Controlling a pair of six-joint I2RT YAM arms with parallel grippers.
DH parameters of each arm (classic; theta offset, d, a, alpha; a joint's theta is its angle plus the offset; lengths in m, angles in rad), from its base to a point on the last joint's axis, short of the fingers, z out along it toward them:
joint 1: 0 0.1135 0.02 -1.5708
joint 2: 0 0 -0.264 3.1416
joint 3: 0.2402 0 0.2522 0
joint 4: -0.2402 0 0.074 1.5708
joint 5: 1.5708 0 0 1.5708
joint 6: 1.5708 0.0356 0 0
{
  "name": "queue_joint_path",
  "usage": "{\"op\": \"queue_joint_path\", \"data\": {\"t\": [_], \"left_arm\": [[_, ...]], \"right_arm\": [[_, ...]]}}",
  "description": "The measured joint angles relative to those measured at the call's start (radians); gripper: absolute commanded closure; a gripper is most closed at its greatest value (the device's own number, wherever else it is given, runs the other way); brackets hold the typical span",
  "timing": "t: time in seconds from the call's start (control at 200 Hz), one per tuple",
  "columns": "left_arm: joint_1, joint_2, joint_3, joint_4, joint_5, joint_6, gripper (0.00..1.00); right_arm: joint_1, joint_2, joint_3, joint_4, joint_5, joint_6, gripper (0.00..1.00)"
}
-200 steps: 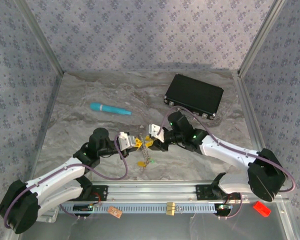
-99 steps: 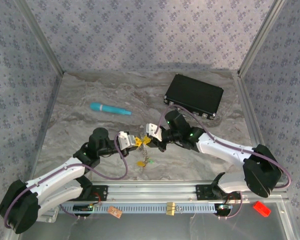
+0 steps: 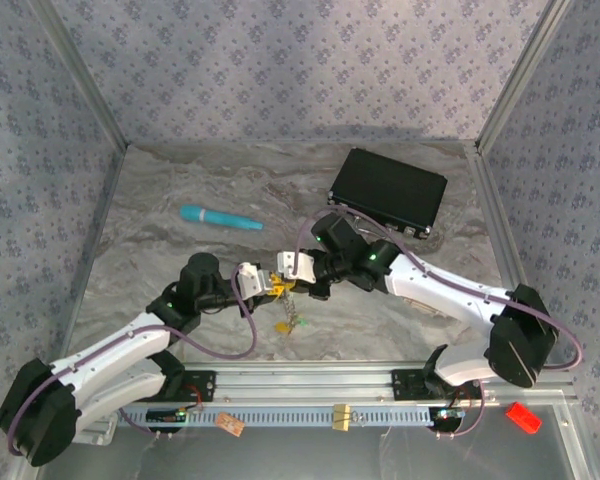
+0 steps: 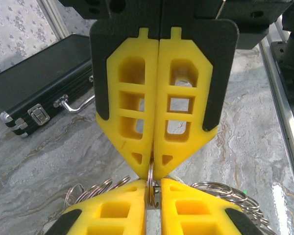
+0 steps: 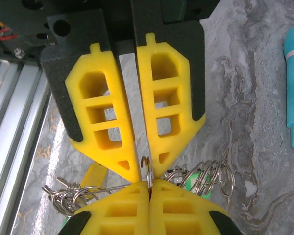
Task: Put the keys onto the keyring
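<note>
**Q:** What changed in the last second?

**A:** The right arm has swung in. The right gripper [image 4: 151,167] now meets the left gripper [image 5: 146,171] tip to tip, where there was a gap before. The right's yellow fingers [image 4: 132,122] went from part-open to pressed together, nipping the thin silvery wire keyring [image 4: 151,188]. The left's fingers [image 5: 110,127] have just parted a crack around the same wire. I cannot tell whether they still pinch it.

**Q:** Meaning for the task?

**A:** I read it as the ring passing from left to right. The small keys with coloured plastic heads [image 3: 288,322] sit in a tangle of loops just below the tips, over the grey marbled table [image 3: 160,200]. I judge the threading not yet done.

**Q:** Any writing?

**A:** None legible. The black hard case [image 3: 388,190], teal pen-like stick [image 3: 220,217] and small red tag [image 3: 521,415] show no readable marks.
</note>
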Motion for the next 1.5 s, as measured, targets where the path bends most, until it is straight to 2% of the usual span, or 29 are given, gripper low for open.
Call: {"op": "queue_joint_path", "data": {"t": [0.085,0.19,0.245,0.44,0.63,0.785,0.954,1.009,1.104,1.264,1.504], "left_arm": [[0.0,0.006,0.002,-0.011,0.005,0.003,0.97],[0.0,0.009,0.002,-0.011,0.009,0.006,1.0],[0.0,0.009,0.002,-0.008,0.012,0.006,1.0],[-0.004,0.015,0.0,0.035,0.01,-0.013,1.0],[-0.004,0.016,-0.006,0.063,0.008,-0.026,1.0],[-0.004,0.016,-0.006,0.076,0.008,-0.032,1.0],[-0.004,0.016,-0.006,0.079,0.003,-0.037,0.99],[-0.004,0.016,-0.007,0.079,0.0,-0.04,0.91],[-0.004,0.015,-0.007,0.076,-0.003,-0.037,0.83],[-0.004,0.011,-0.006,0.055,-0.006,-0.021,0.79],[-0.004,0.015,0.003,0.016,-0.007,-0.002,0.8]], "right_arm": [[0.005,0.008,0.008,-0.018,0.009,-0.015,1.0],[0.0,0.007,0.006,-0.017,0.003,-0.009,0.81],[-0.015,-0.002,-0.013,0.013,-0.014,0.001,0.77],[-0.097,-0.043,-0.096,0.111,-0.129,0.082,0.76],[-0.107,-0.039,-0.12,0.16,-0.184,0.121,0.75],[-0.107,-0.033,-0.122,0.185,-0.206,0.14,0.81],[-0.107,-0.033,-0.122,0.192,-0.219,0.15,1.0],[-0.107,-0.032,-0.122,0.191,-0.219,0.148,1.0],[-0.105,-0.032,-0.12,0.177,-0.212,0.14,1.0],[-0.074,-0.016,-0.067,0.067,-0.136,0.081,1.0],[-0.026,0.016,0.009,-0.047,-0.045,-0.001,1.0]]}}
